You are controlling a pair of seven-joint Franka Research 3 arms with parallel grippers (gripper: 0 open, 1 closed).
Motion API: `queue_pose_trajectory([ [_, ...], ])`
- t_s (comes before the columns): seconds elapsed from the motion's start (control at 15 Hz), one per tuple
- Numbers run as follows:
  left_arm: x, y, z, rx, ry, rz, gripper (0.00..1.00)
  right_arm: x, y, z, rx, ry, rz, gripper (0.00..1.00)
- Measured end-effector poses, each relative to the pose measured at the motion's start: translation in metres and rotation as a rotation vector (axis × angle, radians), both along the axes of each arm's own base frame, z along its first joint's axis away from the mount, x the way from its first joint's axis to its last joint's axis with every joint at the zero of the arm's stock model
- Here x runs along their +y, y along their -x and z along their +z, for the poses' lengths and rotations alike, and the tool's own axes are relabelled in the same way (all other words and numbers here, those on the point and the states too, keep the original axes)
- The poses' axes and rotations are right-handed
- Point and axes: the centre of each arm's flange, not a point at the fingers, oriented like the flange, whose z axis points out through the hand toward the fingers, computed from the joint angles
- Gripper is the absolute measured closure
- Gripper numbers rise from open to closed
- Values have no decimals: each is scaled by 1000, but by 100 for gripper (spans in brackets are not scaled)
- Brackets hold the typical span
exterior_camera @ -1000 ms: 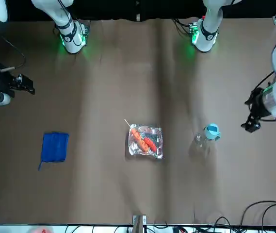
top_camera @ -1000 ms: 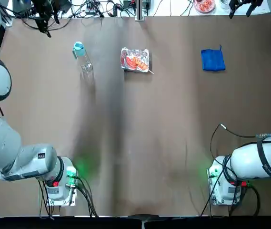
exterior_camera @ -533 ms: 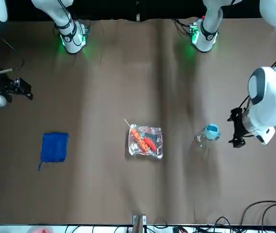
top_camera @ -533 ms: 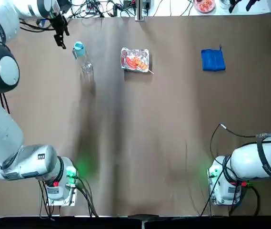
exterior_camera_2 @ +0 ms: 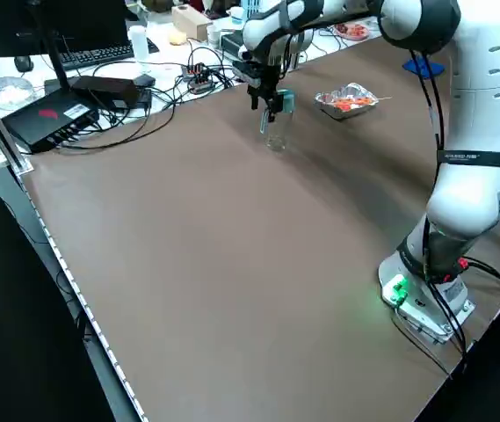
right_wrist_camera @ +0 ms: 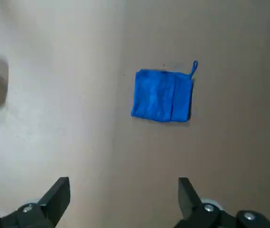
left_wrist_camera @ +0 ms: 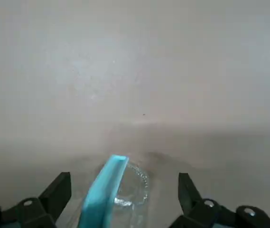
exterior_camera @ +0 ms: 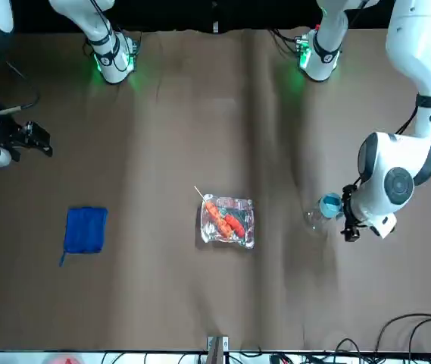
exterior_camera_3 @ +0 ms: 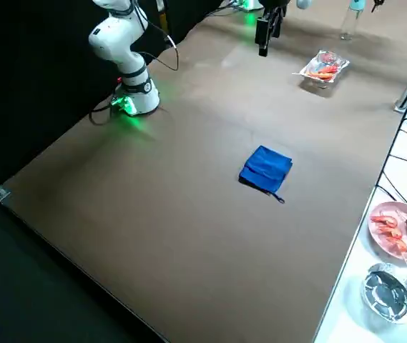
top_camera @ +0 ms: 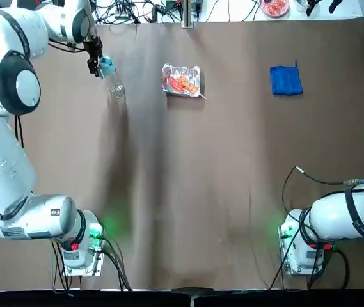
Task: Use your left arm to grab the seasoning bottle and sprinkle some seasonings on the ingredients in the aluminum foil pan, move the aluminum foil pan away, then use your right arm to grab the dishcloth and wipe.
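Note:
The seasoning bottle [top_camera: 113, 83], clear with a light blue cap [exterior_camera: 330, 205], stands at the far left of the table. My left gripper [top_camera: 94, 62] hangs right beside the cap on its outer side. In the left wrist view the open left gripper [left_wrist_camera: 124, 192] has the cap [left_wrist_camera: 105, 192] between its fingers without touching it. The aluminum foil pan [top_camera: 182, 80] with red-orange ingredients [exterior_camera: 225, 218] lies to the bottle's right. Farther right rests the blue dishcloth [top_camera: 286, 80]. High above it, my right gripper [right_wrist_camera: 124, 197] stands open and holds nothing.
Cables and electronics [exterior_camera_2: 83, 97] line the table's far edge. A plate of food [exterior_camera_3: 400, 229] and a foil cup [exterior_camera_3: 389, 289] sit on the white bench beyond that edge. Brown tabletop [top_camera: 194, 192] stretches between the arm bases and the objects.
My left gripper has come down to the bottle's cap. The right arm has barely shifted. Bottle, pan and cloth have not moved.

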Motion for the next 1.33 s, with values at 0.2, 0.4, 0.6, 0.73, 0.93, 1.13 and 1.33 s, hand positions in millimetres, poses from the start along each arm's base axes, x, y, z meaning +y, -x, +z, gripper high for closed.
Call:
queue_pose_trajectory([
  [0.2, 5, -1, -8, 0, -8, 4, 0, -3, 5, 1, 23, 1, -5, 0],
  [0.4, 6, -2, -8, 0, -8, 3, 2, -5, 8, 3, 30, 1, -8, 0],
  [0.6, 4, 0, -9, 5, -7, -6, 5, -5, 8, 4, 29, 1, -7, 0],
  [0.73, 3, 0, -10, 9, -6, -19, 8, -5, 8, 4, 29, 1, -7, 0],
  [0.93, 3, 2, -12, 15, -5, -36, 12, -4, 8, 4, 29, 2, -4, 0],
  [1.13, 2, 3, -13, 25, -6, -42, 15, -3, 8, 4, 30, 2, -3, 0],
  [1.33, 2, 3, -12, 27, -6, -43, 26, -3, 8, 4, 30, 2, -3, 0],
])
